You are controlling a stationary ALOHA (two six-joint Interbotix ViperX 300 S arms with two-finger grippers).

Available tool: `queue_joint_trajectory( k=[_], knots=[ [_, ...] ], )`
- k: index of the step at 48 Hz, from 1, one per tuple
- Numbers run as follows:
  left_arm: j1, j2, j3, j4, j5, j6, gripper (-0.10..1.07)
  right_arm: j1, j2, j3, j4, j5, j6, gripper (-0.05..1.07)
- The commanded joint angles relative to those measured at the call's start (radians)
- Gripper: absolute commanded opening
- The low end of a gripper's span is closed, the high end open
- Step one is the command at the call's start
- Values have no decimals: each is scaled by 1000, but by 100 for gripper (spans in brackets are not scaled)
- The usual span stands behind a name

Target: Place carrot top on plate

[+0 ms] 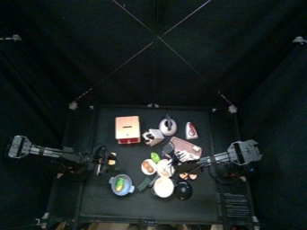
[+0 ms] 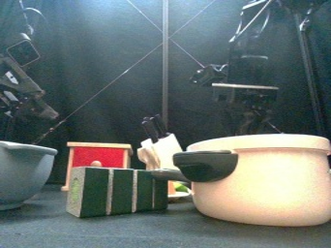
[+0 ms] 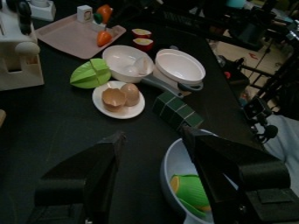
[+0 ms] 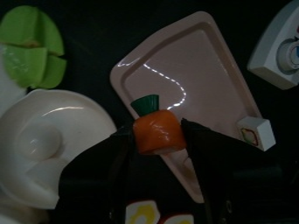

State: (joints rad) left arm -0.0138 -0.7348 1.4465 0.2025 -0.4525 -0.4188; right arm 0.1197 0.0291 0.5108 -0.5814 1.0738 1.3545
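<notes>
Overhead, the worktop (image 1: 90, 193) carries a crowd of small things, and two arms come in, one from each side. The right gripper (image 1: 189, 164) reaches in near the pink plate (image 1: 185, 146); the left gripper (image 1: 100, 162) sits at the left edge, near a blue bowl (image 1: 122, 185). The carrot top is too small to pick out here.

From the front, one white pot (image 2: 258, 178) with a dark handle fills the right side, one green block (image 2: 116, 190) stands before a red box (image 2: 99, 155), and the blue bowl shows at the left edge. Neither gripper's fingers can be read in this view.

In the left wrist view, the left gripper (image 3: 149, 150) has its fingers spread wide and empty above the blue bowl. Beyond lie two white bowls (image 3: 155, 64), one small plate holding a brown thing (image 3: 119, 99) and one green piece (image 3: 89, 73). The carrot top (image 3: 107, 38) is far off, held by the right gripper over the pink plate.

In the right wrist view, the right gripper (image 4: 156, 137) clamps the carrot top between its two fingers (image 4: 114, 150), one on each orange flank. Its long axis runs along the fingers, green stub pointing away from the wrist, over the pink plate's near edge.
</notes>
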Motion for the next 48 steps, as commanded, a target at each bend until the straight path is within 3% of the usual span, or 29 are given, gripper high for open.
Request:
queue_joint_trajectory(
  k=[1, 20, 48],
  knots=[
    [-3, 2, -25, -3, -5, 2, 91, -37, -25, 17, -14, -31, 2, 78],
    [-3, 2, -25, -3, -5, 2, 91, -137, 2, 124, -15, -252, 5, 92],
    [-3, 2, -25, -3, -5, 3, 91, -132, 8, 109, -15, -262, 3, 94]
  ],
)
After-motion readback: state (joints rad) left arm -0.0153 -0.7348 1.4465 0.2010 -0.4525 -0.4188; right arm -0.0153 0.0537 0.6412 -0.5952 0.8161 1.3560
